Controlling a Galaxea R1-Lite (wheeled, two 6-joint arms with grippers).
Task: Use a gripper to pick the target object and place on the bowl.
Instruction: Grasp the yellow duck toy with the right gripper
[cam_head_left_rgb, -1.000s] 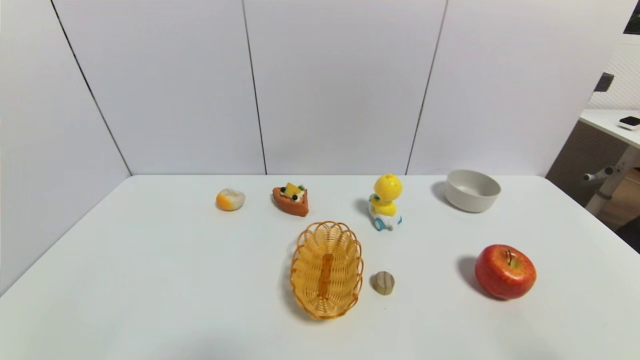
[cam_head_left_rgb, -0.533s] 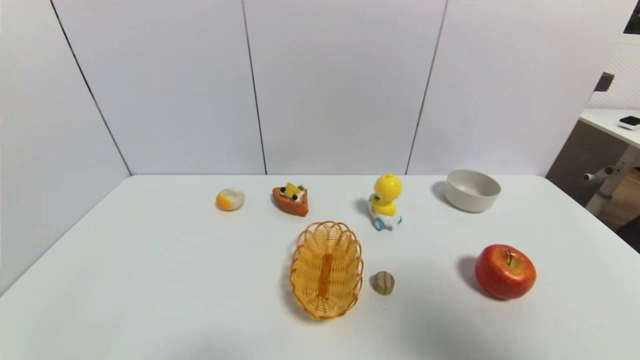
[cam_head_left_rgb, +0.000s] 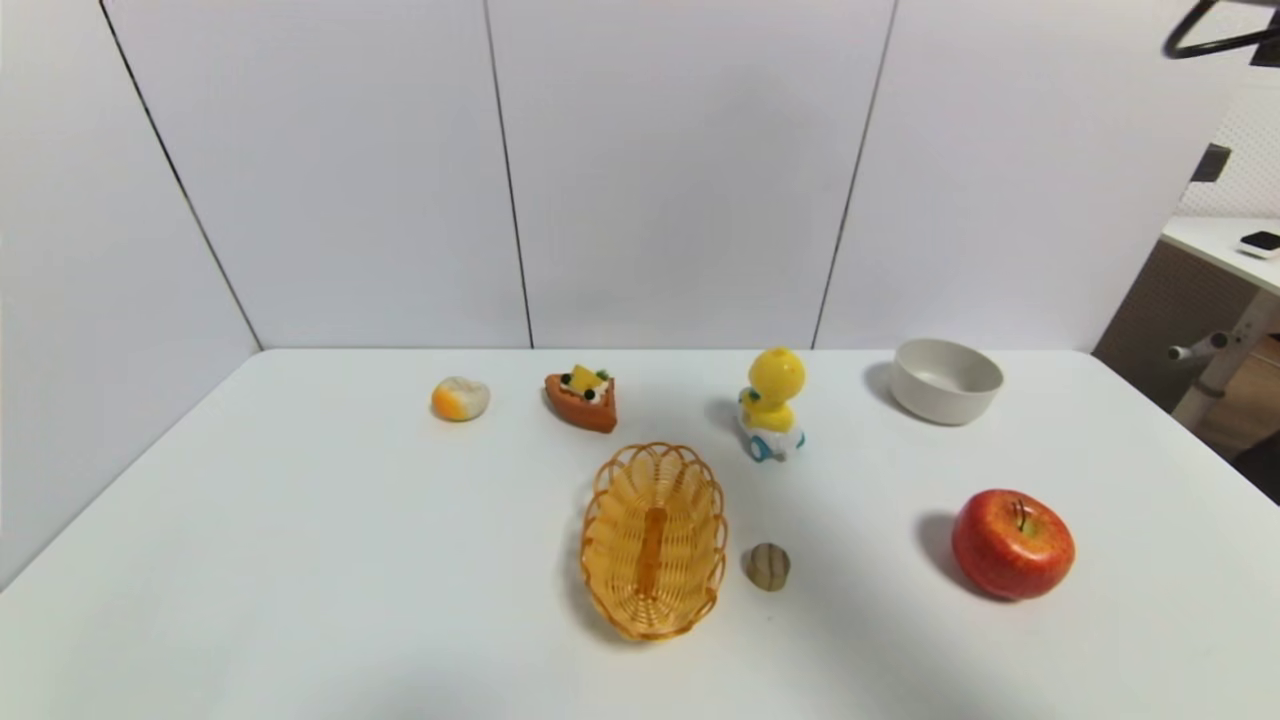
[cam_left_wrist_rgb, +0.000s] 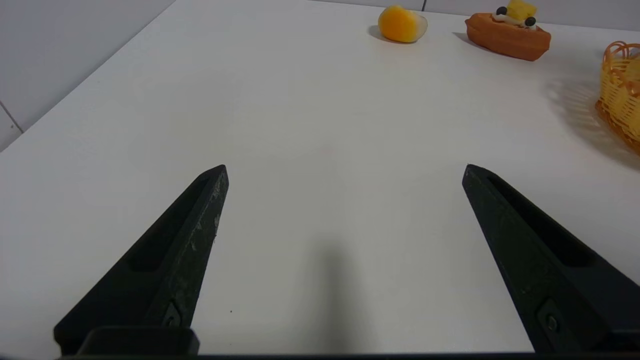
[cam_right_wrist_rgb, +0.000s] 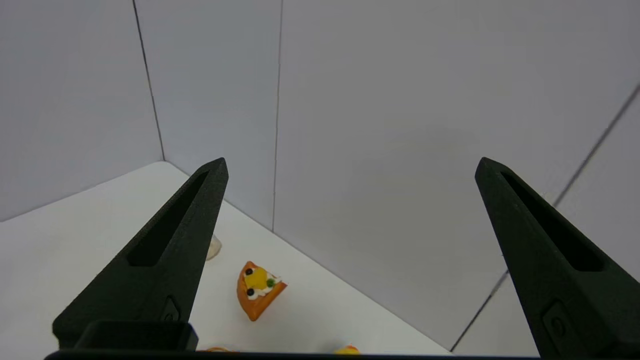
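The yellow duck toy (cam_head_left_rgb: 770, 405) on its white car base with blue wheels stands upright near the table's back, right of centre. The off-white bowl (cam_head_left_rgb: 945, 380) stands to its right, empty. Neither gripper shows in the head view, only a black cable loop at the top right corner. My left gripper (cam_left_wrist_rgb: 345, 170) is open and empty, low over bare table on the left side. My right gripper (cam_right_wrist_rgb: 350, 167) is open and empty, raised high and facing the back wall; a sliver of the duck's head (cam_right_wrist_rgb: 346, 351) shows at that view's edge.
An orange woven basket (cam_head_left_rgb: 654, 536) lies mid-table with a small tan block (cam_head_left_rgb: 767, 566) to its right. A red apple (cam_head_left_rgb: 1012, 544) sits front right. A cake slice toy (cam_head_left_rgb: 583, 399) and an orange-white lump (cam_head_left_rgb: 460, 399) sit back left. Wall panels stand behind the white table (cam_head_left_rgb: 300, 560).
A black cable loop has come into the head view's top right corner. The objects on the table have not moved.
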